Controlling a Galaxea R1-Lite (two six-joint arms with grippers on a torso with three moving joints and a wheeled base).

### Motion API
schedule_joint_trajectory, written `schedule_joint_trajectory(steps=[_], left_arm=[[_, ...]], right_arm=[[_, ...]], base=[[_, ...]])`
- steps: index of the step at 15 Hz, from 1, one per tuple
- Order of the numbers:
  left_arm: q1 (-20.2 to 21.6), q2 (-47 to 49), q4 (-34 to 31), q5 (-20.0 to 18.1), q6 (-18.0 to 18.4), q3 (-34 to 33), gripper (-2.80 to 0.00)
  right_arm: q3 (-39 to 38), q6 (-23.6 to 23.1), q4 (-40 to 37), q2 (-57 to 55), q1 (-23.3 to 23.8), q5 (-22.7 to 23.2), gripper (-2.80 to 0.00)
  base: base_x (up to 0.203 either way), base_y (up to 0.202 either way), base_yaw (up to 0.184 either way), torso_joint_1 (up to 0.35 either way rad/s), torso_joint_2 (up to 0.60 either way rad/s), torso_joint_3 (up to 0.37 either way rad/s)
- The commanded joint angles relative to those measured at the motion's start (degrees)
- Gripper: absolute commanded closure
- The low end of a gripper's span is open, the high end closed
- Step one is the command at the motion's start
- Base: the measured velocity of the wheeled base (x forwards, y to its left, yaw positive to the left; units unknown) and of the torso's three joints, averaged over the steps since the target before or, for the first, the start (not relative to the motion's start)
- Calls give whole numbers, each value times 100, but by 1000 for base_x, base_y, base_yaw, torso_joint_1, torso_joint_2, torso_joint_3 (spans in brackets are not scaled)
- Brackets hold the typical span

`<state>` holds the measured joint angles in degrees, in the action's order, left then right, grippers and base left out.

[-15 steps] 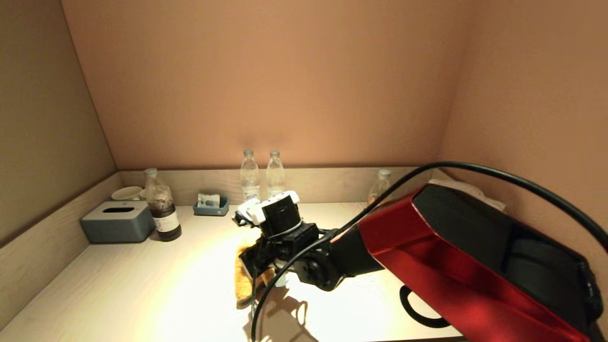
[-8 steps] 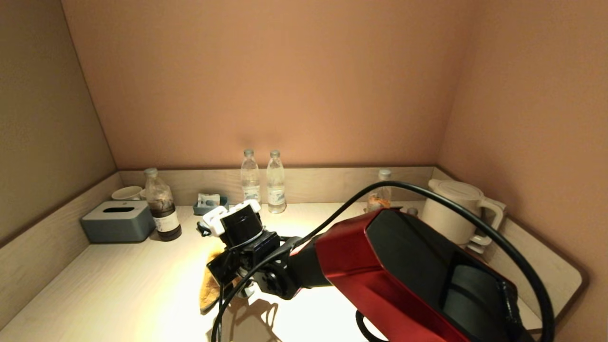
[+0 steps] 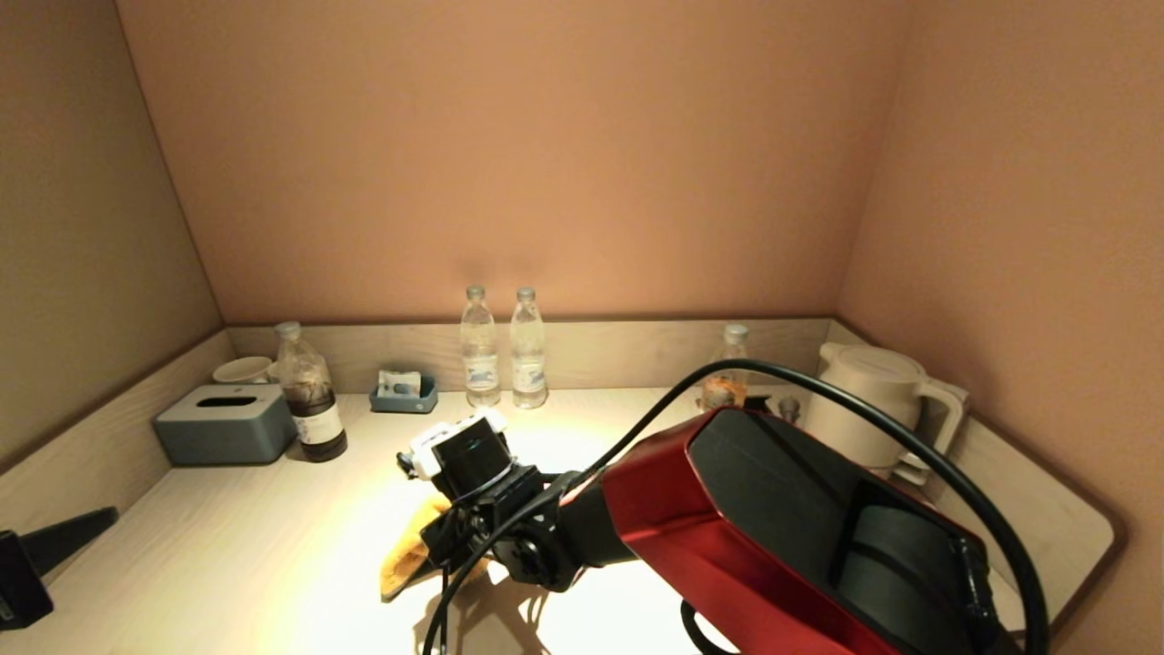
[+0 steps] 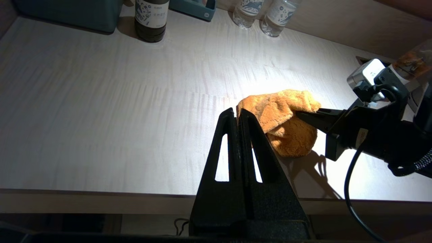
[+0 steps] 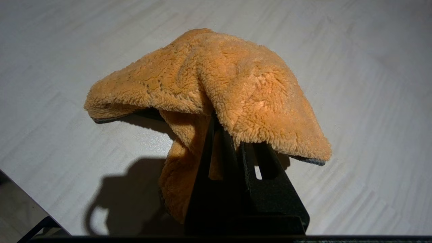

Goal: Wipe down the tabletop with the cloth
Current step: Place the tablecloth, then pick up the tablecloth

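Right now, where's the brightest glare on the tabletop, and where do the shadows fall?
Head view: a bright pool washes out the tabletop around the cloth, with arm shadows toward the near edge. Left wrist view: the glare sits around the cloth, cable shadow beneath. Right wrist view: even light, a dark shadow beside the right end effector.

fuzzy orange-yellow pile cloth point(image 5: 216, 87): soft, matt, dark backing at hem | pale wood-grain tabletop point(image 4: 101, 111): smooth, low sheen | black right gripper point(image 5: 233, 141): matt grainy plastic | red arm shell point(image 3: 727, 509): glossy | clear plastic bottles point(image 3: 496, 350): shiny
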<state>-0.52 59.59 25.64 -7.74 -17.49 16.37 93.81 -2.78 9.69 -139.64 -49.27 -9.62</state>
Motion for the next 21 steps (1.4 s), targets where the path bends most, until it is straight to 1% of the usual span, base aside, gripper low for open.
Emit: schedule_joint_trajectory(steps=[1, 2, 3, 4, 8, 9, 11, 13, 16, 17, 19, 21], left_arm=[[-1, 714, 226, -15, -21, 8, 0], [0, 1080, 413, -26, -30, 6, 0], [0, 1376, 557, -35, -36, 11, 0], [0, 1538, 676, -47, -42, 20, 0], [0, 1556, 714, -52, -44, 24, 0], [0, 1634, 714, -168, -111, 122, 0], [0, 1855, 706, -553, -235, 529, 0], [-5, 2012, 688, -793, -242, 650, 0], [-34, 2361, 690, -1277, -227, 896, 0], [-90, 2539, 677, -1479, -217, 1053, 0], [-348, 2841, 691, -1709, -146, 1180, 0], [-659, 3208, 696, -1818, -1, 1404, 0]], right_arm=[[-114, 15, 6, 12, -3, -1, 0], [-268, 33, 9, 18, -3, 8, 0], [-399, 32, 27, 24, -5, 19, -249], [-443, 32, 50, 25, -12, 21, -280], [-443, 32, 50, 25, -12, 21, -280], [-540, 32, 190, 103, -12, 12, -280], [-990, 82, 479, 721, -10, -5, -280], [-1448, 171, 594, 1450, 14, -18, -280], [-2069, 207, 638, 2399, 165, -54, -280], [-2209, 207, 633, 2789, 234, -86, 0], [-2550, 209, 618, 3553, 412, -143, 0], [-2988, 219, 609, 4291, 586, -202, 0]], base=[[0, 0, 0, 0, 0, 0], [0, 0, 0, 0, 0, 0], [0, 0, 0, 0, 0, 0], [0, 0, 0, 0, 0, 0], [0, 0, 0, 0, 0, 0], [0, 0, 0, 0, 0, 0], [0, 0, 0, 0, 0, 0], [0, 0, 0, 0, 0, 0], [0, 0, 0, 0, 0, 0], [0, 0, 0, 0, 0, 0], [0, 0, 0, 0, 0, 0], [0, 0, 0, 0, 0, 0]])
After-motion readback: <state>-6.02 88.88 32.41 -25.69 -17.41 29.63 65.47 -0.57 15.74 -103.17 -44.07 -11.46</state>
